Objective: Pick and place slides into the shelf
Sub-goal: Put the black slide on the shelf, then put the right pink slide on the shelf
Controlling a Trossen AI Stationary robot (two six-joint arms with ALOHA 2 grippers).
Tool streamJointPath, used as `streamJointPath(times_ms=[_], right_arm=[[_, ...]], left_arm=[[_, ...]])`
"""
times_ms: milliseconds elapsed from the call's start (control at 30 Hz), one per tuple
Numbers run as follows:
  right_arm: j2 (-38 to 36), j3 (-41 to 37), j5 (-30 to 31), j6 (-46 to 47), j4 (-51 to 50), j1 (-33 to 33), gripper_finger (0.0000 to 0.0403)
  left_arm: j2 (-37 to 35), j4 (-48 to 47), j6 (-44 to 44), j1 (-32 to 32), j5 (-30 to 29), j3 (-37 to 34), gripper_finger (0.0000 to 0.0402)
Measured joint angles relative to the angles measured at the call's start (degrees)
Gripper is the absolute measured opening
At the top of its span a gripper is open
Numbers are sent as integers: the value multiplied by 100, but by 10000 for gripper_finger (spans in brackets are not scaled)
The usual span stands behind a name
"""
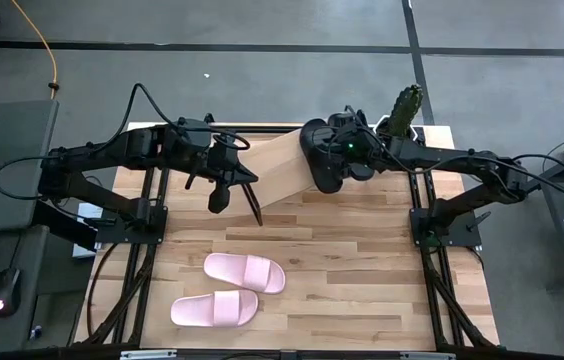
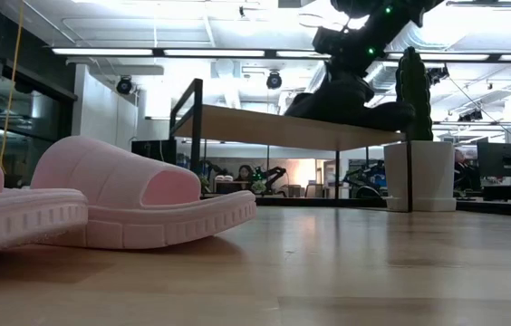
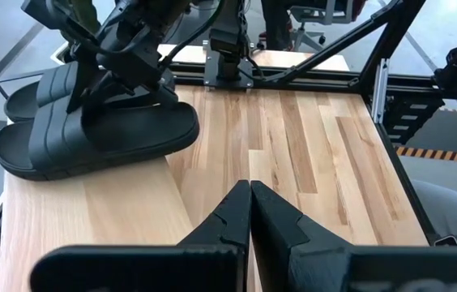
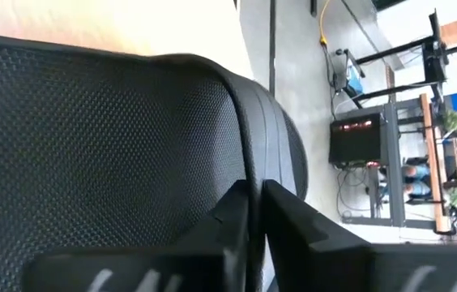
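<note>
Light-wood desk (image 1: 362, 260) carries our shelf (image 1: 282, 165). Two black slides (image 3: 91, 122) rest on the shelf; the right claw (image 1: 334, 160) sits at them, jaws nearly together, seemingly letting go. Two pink slides (image 1: 230, 290) wait nearby. Left claw (image 1: 237, 190), closed and empty, must fetch one.

two slides (image 1: 322, 160) on shelf (image 1: 287, 165), two slides (image 1: 245, 272) on table (image 1: 362, 280)
</note>
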Motion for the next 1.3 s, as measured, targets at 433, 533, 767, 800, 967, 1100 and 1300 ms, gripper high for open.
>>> streamJointPath(times_ms=[433,533,767,800,967,1100,1300], right_arm=[[-9,-20,541,163,-281,93,146],[-28,-20,533,196,-255,145,161],[-73,294,505,357,-422,274,174],[-73,376,495,370,-521,287,174],[-73,853,452,598,-902,446,174],[-75,1228,430,823,-1319,609,174],[-81,1320,388,1000,-1547,630,174]], left_arm=[[0,10,-2,0,0,0,1],[0,31,-2,2,0,0,1],[2,28,-2,1,0,0,1],[2,31,-2,0,1,0,1],[2,24,-4,-1,0,0,1],[2,22,-2,-1,0,0,1],[2,13,-4,-1,0,0,1]])
